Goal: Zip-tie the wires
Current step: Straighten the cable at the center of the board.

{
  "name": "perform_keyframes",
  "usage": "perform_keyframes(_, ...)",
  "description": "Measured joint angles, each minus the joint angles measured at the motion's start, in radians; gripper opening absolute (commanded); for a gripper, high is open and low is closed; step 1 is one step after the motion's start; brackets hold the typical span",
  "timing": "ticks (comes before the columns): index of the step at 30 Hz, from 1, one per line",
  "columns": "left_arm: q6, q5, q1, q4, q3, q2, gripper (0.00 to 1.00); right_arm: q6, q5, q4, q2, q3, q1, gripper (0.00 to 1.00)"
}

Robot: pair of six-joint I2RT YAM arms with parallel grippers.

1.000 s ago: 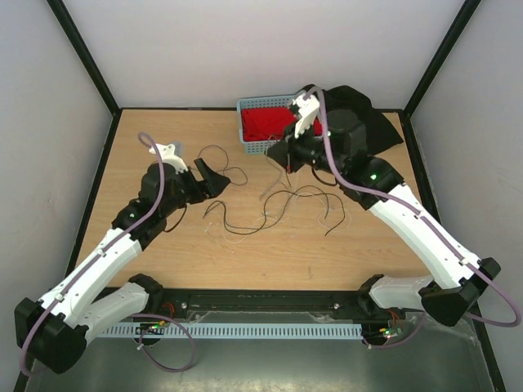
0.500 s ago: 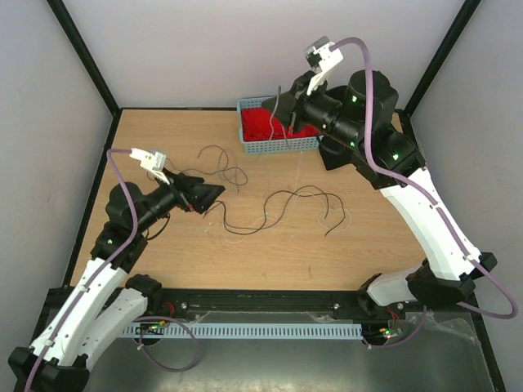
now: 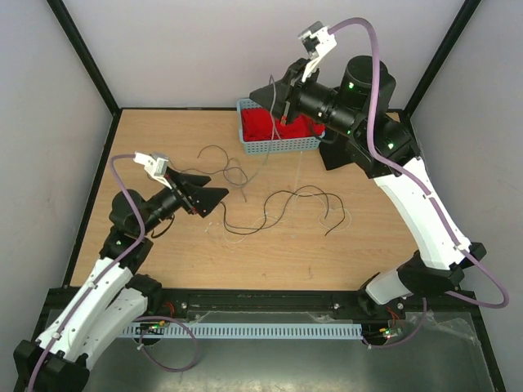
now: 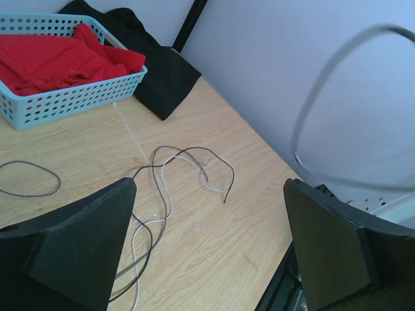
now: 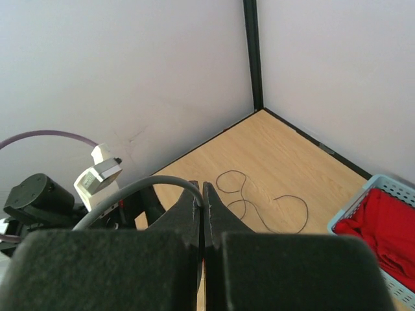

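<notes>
The wires (image 3: 278, 204) sprawl in thin black and whitish loops across the middle of the table, and they also show in the left wrist view (image 4: 170, 170). My left gripper (image 3: 214, 189) hovers at their left end, wide open and empty (image 4: 211, 188). My right gripper (image 3: 260, 98) is raised high over the blue basket's left end. It is shut (image 5: 202, 185) on the zip tie (image 5: 155, 179), a thin grey strip that arcs leftwards out of the fingertips. A separate wire loop (image 5: 259, 201) lies on the table far below it.
A blue basket (image 3: 279, 147) with red cloth (image 3: 260, 124) stands at the back centre. Black cloth (image 4: 162, 84) lies to its right. A thin straight whitish strand (image 4: 133, 136) runs from the basket's foot to the wires. Walls enclose three sides of the table.
My right gripper rose higher above the table, still shut, with the zip tie in it. My left gripper opened a little wider and rose a little.
</notes>
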Motion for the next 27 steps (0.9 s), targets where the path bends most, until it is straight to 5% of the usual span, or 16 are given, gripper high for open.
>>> perform_keyframes(12, -0.142, 0.035, 0.0, 0.208, 0.037, 0.12, 0.73, 0.074, -0.095, 0.056, 0.005, -0.008, 0.0, 0.0)
perform_keyframes(27, -0.306, 0.08, -0.059, 0.511, 0.049, 0.34, 0.69, 0.104, -0.12, 0.108, 0.005, -0.053, 0.0, 0.0)
